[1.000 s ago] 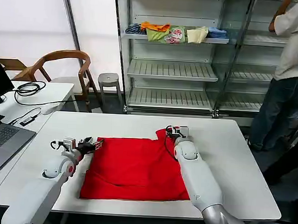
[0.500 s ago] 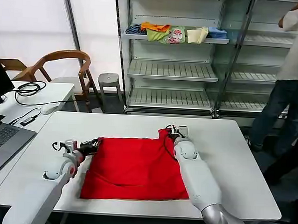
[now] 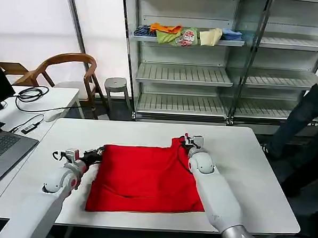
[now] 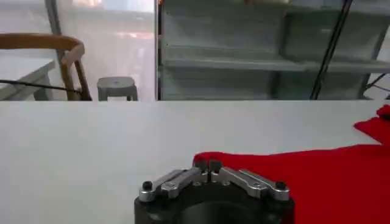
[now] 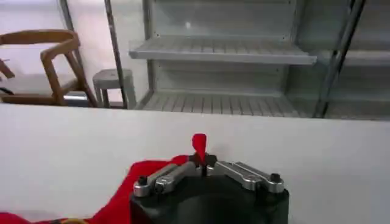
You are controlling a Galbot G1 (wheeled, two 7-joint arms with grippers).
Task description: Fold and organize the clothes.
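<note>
Red T-shirt [image 3: 145, 177] is pinched at both far corners by left claw [image 3: 97, 155] and right claw [image 3: 186, 140].

Plain red T-shirt [image 3: 145, 177] on my white worktop [image 3: 252, 177].
I see no print on its upper side; both tools, left [image 3: 96, 154] and right [image 3: 186, 140], are black and silver, on pale grey arms; shelf garments [image 3: 187, 35] are orange, green, cream, blue.
</note>
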